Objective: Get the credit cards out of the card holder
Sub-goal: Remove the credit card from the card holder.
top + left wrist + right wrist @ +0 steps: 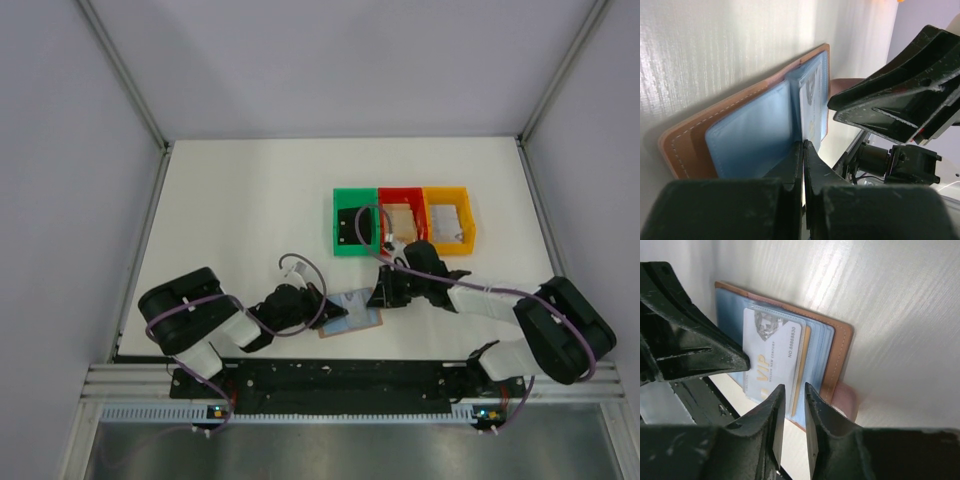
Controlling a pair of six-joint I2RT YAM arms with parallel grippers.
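Note:
The card holder (356,318) lies open on the table between the two arms, blue-grey inside up, brown leather rim showing (838,356). A white VIP credit card (771,354) sits in its clear sleeve, with a yellowish card edge (803,362) just behind it. My left gripper (803,144) is shut, its tips pinched on the near edge of an inner leaf (801,110) of the card holder (747,135). My right gripper (793,388) stands narrowly open, its jaws astride the near edge of the cards and sleeves without clamping them. The wallet's brown tab (846,401) pokes out beside the right finger.
Green (340,240), red (400,196) and yellow (466,215) bins stand in a row behind the wallet; a dark flat piece (350,225) lies in the green one. The two grippers are close together, the right one's fingers (890,100) looming over the left wrist view.

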